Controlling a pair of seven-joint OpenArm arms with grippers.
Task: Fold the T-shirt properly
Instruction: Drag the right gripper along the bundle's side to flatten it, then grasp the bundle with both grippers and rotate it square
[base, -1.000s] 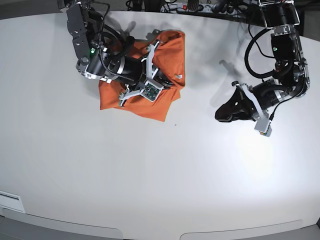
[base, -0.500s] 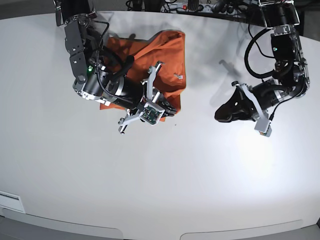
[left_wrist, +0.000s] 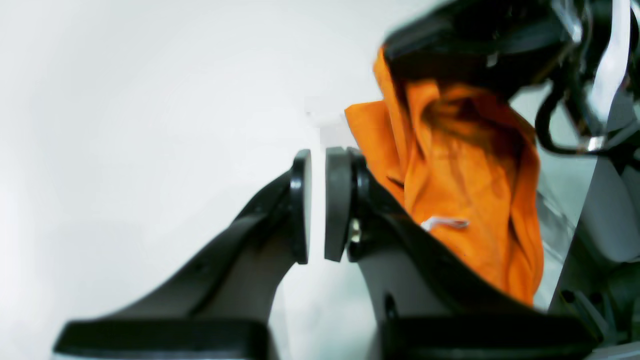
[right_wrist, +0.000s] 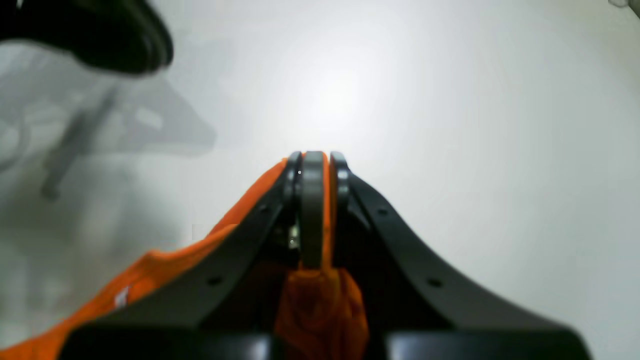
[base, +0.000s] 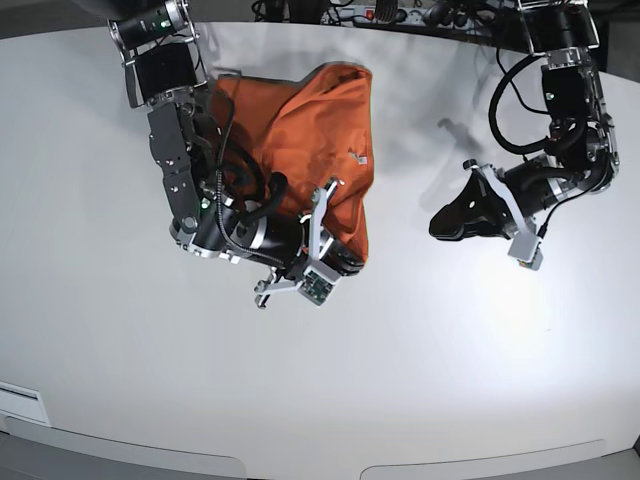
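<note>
One orange T-shirt (base: 318, 125) lies bunched on one white table (base: 420, 350), left of centre toward the far side; two grippers are there, the right one (base: 350, 262) clamped on the shirt's near edge, the left one (base: 440, 232) above bare table, its fingertips slightly apart.

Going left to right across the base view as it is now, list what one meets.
Black-and-silver jointed right robot arm, then the small pale tag on the plain orange knit T-shirt, then black-and-silver jointed left robot arm. The orange shirt itself overlaps the right arm, so it gets no place.
</note>
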